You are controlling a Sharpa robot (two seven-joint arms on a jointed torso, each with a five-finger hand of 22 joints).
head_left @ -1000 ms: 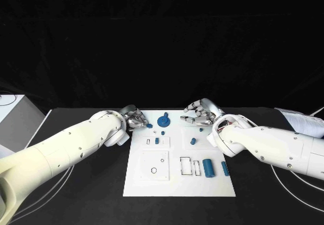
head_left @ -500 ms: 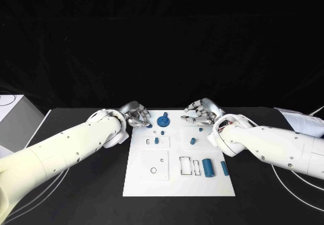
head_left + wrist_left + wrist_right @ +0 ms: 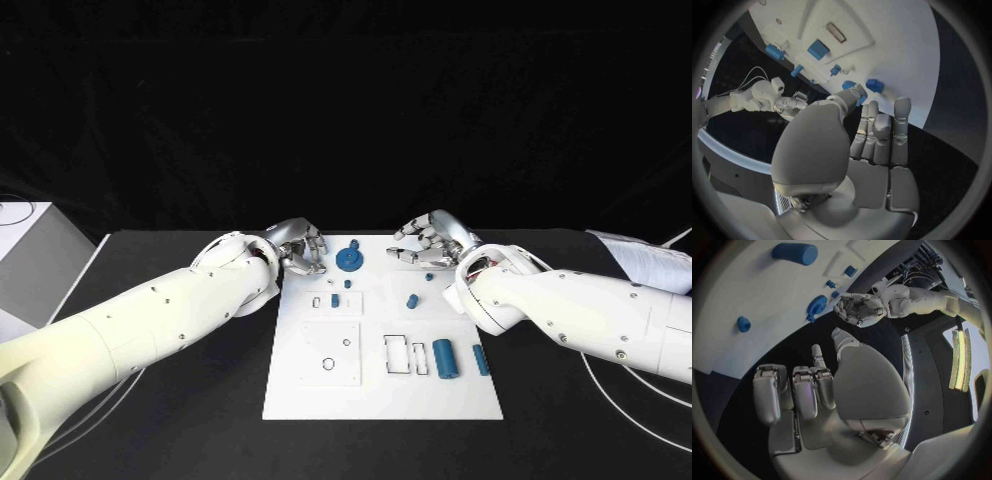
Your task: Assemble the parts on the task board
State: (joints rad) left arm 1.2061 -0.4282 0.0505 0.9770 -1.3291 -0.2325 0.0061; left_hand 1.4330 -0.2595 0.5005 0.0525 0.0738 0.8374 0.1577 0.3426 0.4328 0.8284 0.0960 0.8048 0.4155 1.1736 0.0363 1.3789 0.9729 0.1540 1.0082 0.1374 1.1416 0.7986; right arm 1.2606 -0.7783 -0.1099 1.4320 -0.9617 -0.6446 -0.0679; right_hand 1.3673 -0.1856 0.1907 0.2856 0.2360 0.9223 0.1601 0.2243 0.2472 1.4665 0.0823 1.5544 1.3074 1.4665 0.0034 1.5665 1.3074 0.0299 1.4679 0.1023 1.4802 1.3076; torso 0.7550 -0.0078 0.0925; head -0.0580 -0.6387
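On the black counter [image 3: 173, 420], centre, lies the white task board [image 3: 378, 395], long axis running near to far. Left hand [image 3: 299, 247] sits at the board's far-left corner, fingers curled in together; whether it pinches anything, cannot tell. Right hand [image 3: 430, 241] hovers over the far-right edge, fingers bent and apart, holding nothing. Blue parts, largest first: round gear-like disc [image 3: 351, 259] at the far end between the hands; cylinder on its side near right, slimmer peg [image 3: 479, 359] just beside it; small peg [image 3: 413, 300] mid-board; small peg [image 3: 335, 299] left of centre.
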